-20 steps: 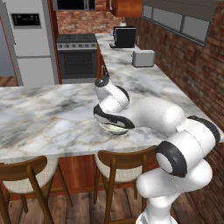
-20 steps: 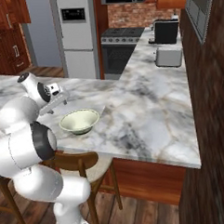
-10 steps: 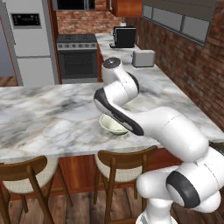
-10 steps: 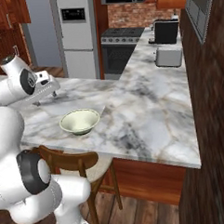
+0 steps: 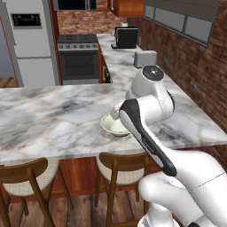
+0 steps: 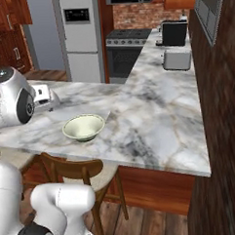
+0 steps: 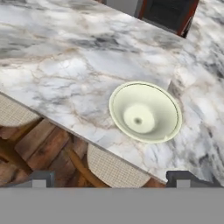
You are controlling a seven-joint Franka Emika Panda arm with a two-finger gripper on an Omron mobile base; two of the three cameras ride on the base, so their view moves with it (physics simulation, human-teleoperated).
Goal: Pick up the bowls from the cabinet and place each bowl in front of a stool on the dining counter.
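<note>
One cream bowl (image 5: 113, 125) (image 6: 84, 127) (image 7: 145, 111) with an olive-tan rim sits upright on the marble dining counter (image 5: 48, 119) (image 6: 153, 112) (image 7: 57, 65), close to its near edge. A stool (image 5: 117, 167) (image 6: 78, 171) (image 7: 114, 169) with a beige seat stands right below it. My gripper (image 7: 111, 179) hangs open above the counter edge on the stool side of the bowl, its fingertips (image 7: 40, 178) wide apart and holding nothing. In the right base view the hand (image 6: 42, 96) is to the left of the bowl. The second bowl is out of view.
Another stool (image 5: 24, 179) (image 7: 12, 111) stands further left along the counter. Behind are a fridge (image 5: 29, 42), a stove (image 5: 79, 55), a toaster (image 5: 145, 57) and a coffee machine (image 5: 125, 37) on the side worktop. Reddish-brown cabinet doors (image 6: 9, 15) show at far left.
My hand has lifted up and drawn back from the bowl, and the elbow has swung lower. The bowl stays where it was on the counter.
</note>
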